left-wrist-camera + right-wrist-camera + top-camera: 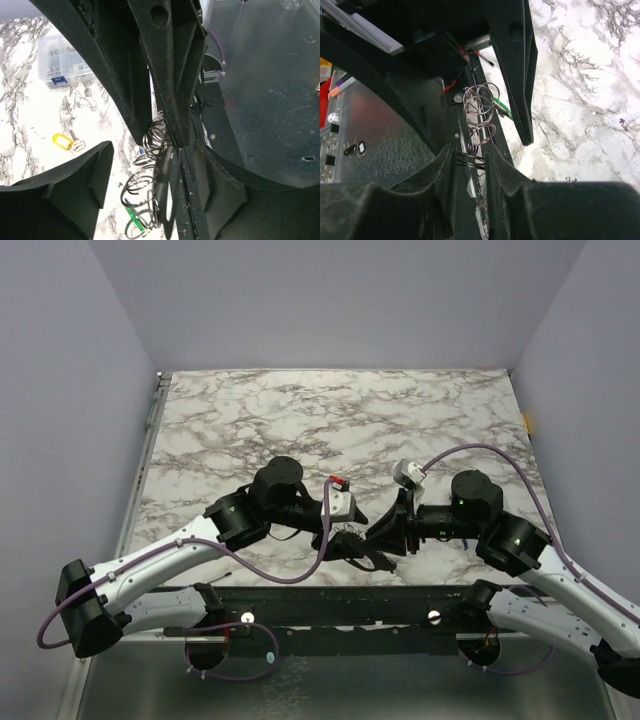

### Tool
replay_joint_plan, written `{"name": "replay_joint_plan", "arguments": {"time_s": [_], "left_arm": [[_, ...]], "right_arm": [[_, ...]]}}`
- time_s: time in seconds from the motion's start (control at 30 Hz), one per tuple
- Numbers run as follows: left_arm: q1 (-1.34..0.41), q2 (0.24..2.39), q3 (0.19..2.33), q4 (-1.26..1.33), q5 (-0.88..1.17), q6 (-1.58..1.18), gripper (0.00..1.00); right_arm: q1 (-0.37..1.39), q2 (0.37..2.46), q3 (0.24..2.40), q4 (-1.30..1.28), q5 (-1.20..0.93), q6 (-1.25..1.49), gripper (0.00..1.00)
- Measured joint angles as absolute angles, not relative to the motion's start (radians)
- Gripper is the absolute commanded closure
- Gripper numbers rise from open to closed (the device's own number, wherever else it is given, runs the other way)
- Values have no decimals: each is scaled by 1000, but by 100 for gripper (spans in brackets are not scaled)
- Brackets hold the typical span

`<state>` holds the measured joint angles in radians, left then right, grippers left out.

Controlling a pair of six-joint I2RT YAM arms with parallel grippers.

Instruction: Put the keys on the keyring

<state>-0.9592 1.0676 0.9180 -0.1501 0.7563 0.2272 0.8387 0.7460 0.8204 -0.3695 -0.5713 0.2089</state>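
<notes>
Left gripper (152,148) stands open at the near edge of the marble table (300,420), its two fingers well apart on either side of the keyring (156,136) and not closed on it. Beyond its left finger, in the left wrist view, a yellow-tagged key (65,142) lies flat on the marble, with a clear plastic box (62,62) farther off. Between the two arms the keyring shows as a string of silvery wire loops. A green key (134,216) sits against the loops; whether it is threaded on I cannot tell. Right gripper (470,154) is clamped on one loop, pinching the thin wire between its fingertips.
</notes>
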Motion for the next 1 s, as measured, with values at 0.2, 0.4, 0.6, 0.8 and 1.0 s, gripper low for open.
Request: {"name": "replay_joint_plan", "arguments": {"time_s": [0.2, 0.4, 0.6, 0.8, 1.0], "left_arm": [[-958, 1113, 920, -136, 768, 221, 52], [-958, 1114, 919, -133, 770, 226, 100], [-950, 1115, 916, -108, 775, 210, 100], [-930, 1079, 871, -21, 775, 160, 100], [-886, 1007, 796, 120, 769, 54, 100]], "right_arm": [[839, 747, 830, -369, -590, 208, 75], [837, 744, 835, -373, -591, 205, 70], [839, 744, 859, -374, -579, 202, 16], [841, 670, 867, -361, -453, 212, 17], [841, 556, 875, -335, -386, 205, 26]]}}
